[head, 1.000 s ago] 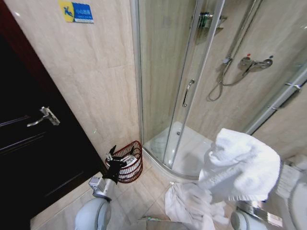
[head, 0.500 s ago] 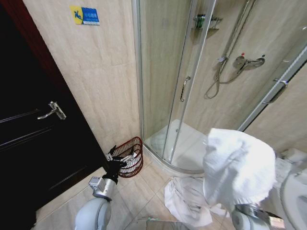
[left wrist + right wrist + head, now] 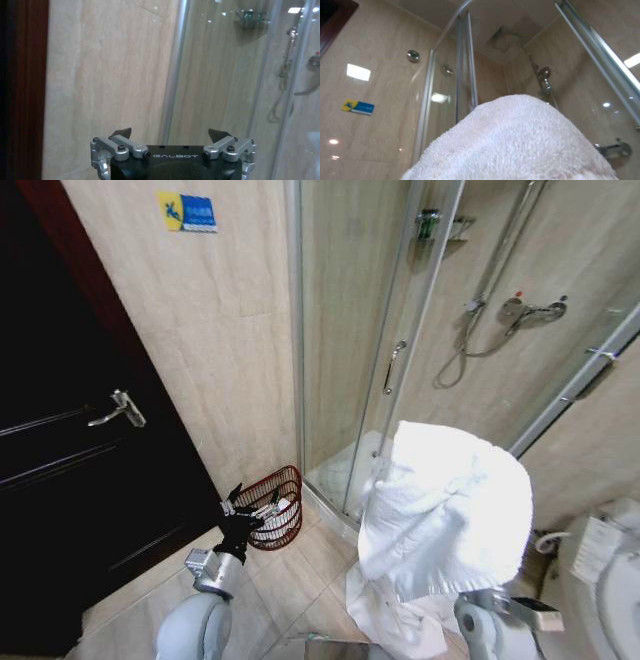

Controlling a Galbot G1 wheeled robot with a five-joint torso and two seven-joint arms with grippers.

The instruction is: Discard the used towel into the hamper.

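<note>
your dark reddish-brown open-weave wire hamper (image 3: pixel 273 506) sits on the tiled floor (image 3: pixel 290 580) in the corner beside the glass shower door (image 3: pixel 375 350). left gripper (image 3: pixel 250 504) hovers at its rim, jaws spread apart. the fluffy white terry towel (image 3: pixel 445 510) drapes over the right arm, right of the hamper; you cannot tell how that gripper's jaws stand.

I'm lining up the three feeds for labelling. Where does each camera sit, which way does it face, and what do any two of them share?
Head view: high on the robot, looking down at the hamper; shows the left gripper by it and the right arm draped in the white towel.
Left wrist view: behind the open left gripper, facing the wall.
Right wrist view: under the towel, looking up.
Shared: all three show the glass shower enclosure; head and right wrist views share the towel.
</note>
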